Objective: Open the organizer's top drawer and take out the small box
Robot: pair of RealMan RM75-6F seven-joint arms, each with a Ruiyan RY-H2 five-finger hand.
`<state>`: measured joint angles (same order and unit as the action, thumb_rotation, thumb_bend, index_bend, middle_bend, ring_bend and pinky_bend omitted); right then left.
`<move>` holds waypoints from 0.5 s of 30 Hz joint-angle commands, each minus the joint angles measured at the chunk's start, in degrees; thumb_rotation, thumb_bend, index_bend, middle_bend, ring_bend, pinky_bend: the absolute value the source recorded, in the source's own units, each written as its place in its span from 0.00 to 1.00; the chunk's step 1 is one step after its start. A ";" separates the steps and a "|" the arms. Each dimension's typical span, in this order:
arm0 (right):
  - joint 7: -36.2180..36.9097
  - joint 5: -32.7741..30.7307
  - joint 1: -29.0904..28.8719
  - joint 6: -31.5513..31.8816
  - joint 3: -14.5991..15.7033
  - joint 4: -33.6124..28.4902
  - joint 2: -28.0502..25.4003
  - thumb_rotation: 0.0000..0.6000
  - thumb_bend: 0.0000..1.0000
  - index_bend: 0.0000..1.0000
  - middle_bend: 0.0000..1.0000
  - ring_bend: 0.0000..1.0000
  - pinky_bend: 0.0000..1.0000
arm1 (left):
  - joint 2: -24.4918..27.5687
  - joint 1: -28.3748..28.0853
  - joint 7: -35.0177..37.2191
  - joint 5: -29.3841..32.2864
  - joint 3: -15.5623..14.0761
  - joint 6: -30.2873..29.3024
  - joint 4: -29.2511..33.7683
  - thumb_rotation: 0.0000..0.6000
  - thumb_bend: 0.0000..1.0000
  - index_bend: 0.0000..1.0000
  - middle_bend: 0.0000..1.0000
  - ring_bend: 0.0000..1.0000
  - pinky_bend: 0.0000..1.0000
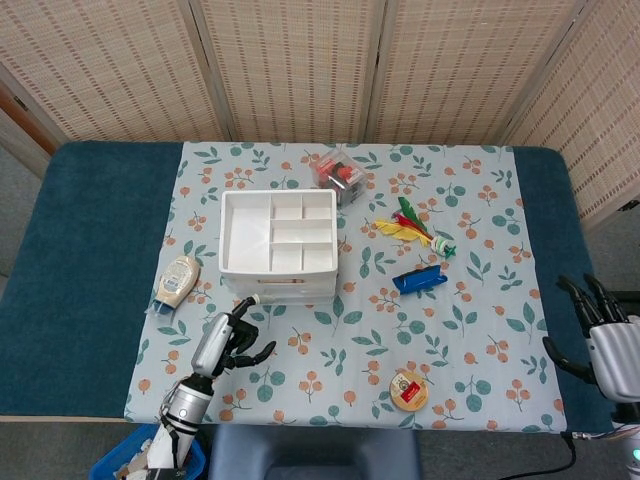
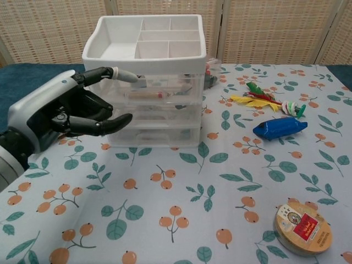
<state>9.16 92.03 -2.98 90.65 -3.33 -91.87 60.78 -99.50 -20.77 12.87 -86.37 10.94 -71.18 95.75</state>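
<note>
A: Chest view, L hand (image 2: 60, 113) first. Fingers spread apart, nothing in them. One fingertip (image 2: 127, 77) sits right at the top drawer (image 2: 157, 82) of the organizer (image 2: 146, 77). Other fingers point at the drawers lower down.

B: R hand?

A: R hand (image 1: 608, 335) shows only in head view, at the table's right edge. Fingers apart, holds nothing.

B: What's in the organizer?

A: White tray (image 2: 147, 41) on top w/ little sections, bare. Three see-thru drawers below, all pushed in. Top one has small stuff inside, too blurry to pick out the small box.

B: Around it?

A: Bottle (image 1: 177, 281) lies left, blue toy (image 2: 279, 127) right, round tin (image 2: 303, 227) up front.
</note>
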 commanded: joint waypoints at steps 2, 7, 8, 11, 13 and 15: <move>0.26 -0.06 -0.13 -0.21 0.01 0.30 0.27 1.00 0.33 0.01 0.17 0.03 0.13 | 1.73 -1.17 -8.84 -1.08 0.35 -2.24 -2.90 1.00 0.29 0.22 0.95 1.00 1.00; 0.59 -0.02 -0.16 -0.11 0.00 0.63 0.42 1.00 0.33 0.01 0.17 0.03 0.13 | 1.06 -2.15 -13.06 -0.17 0.68 -2.50 -3.86 1.00 0.29 0.20 0.95 1.00 1.00; 0.65 -0.05 -0.13 -0.07 0.01 0.68 0.41 1.00 0.33 0.01 0.17 0.03 0.13 | 0.93 -2.30 -13.50 -0.10 0.75 -2.63 -4.03 1.00 0.29 0.20 0.95 1.00 1.00; 0.89 -0.21 -0.01 0.05 0.01 0.86 0.38 1.00 0.33 0.01 0.17 0.03 0.13 | 0.58 -2.80 -14.72 0.38 0.80 -2.68 -4.56 1.00 0.29 0.20 0.95 1.00 1.00; 1.03 -0.27 0.07 0.14 0.03 0.97 0.39 1.00 0.33 0.01 0.17 0.03 0.13 | 0.45 -3.13 -15.55 0.69 0.86 -2.72 -4.88 1.00 0.29 0.20 0.95 1.00 1.00; 1.15 -0.32 0.13 0.16 0.06 1.08 0.40 1.00 0.33 0.01 0.17 0.03 0.13 | 0.23 -3.43 -16.64 0.72 0.78 -2.93 -5.44 1.00 0.29 0.20 0.95 1.00 1.00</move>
<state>10.30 91.72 -2.86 90.81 -3.28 -90.80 61.18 -99.09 -23.95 -3.16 -85.73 11.76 -73.96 90.69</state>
